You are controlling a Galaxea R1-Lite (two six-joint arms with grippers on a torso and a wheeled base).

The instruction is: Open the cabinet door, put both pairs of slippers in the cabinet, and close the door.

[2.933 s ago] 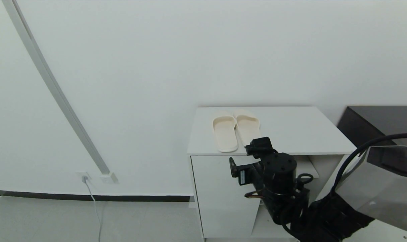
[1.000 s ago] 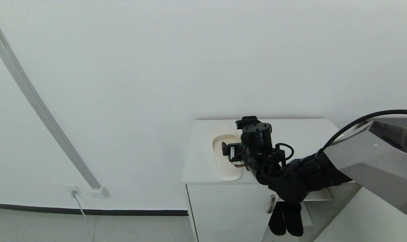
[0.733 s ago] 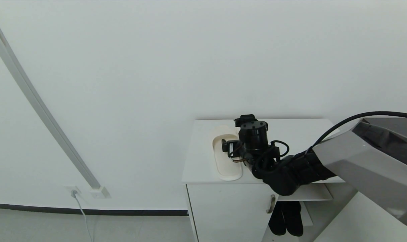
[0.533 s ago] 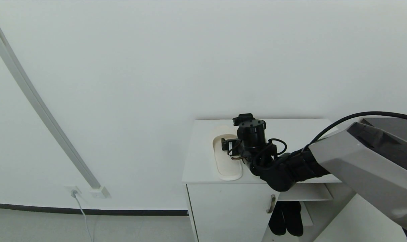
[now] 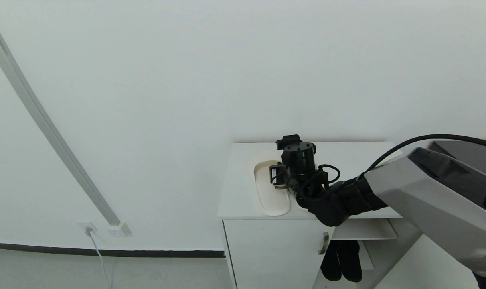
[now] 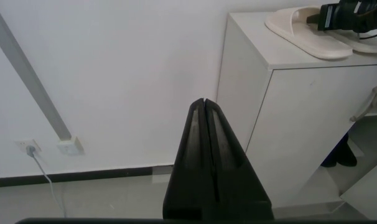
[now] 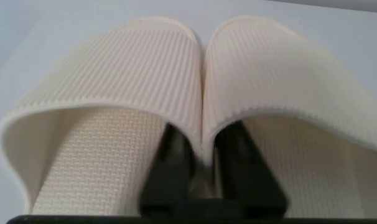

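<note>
Right hand (image 7: 203,134) is in among the slippers on the cabinet (image 5: 267,249) top, now closing: its fingers (image 7: 170,162) stand parted, one tucked under each strap (image 7: 145,62) of the cream pair (image 5: 272,192), with the two inner strap walls side by side between them. That's the catch to watch. As it closes, all it gets is those two thin, soft walls, and if one sits shallower than the other, one slipper comes up and its mate stays behind or slides out halfway. Push in any deeper and the pair may just skid back toward the wall (image 5: 187,80) instead of seating. The heels lie near the front edge of the top, so a dropped slipper probably goes to the floor (image 5: 46,269), not back on the cabinet. Below, the door (image 5: 427,261) stands open and the black pair (image 5: 341,261) is already inside on the lower level, under a shelf (image 5: 363,230). A dangling cream pair could swing into that shelf's lip on the way in. Left hand (image 6: 204,102) is held up beside the cabinet, clenched on nothing, well apart from all of it.
</note>
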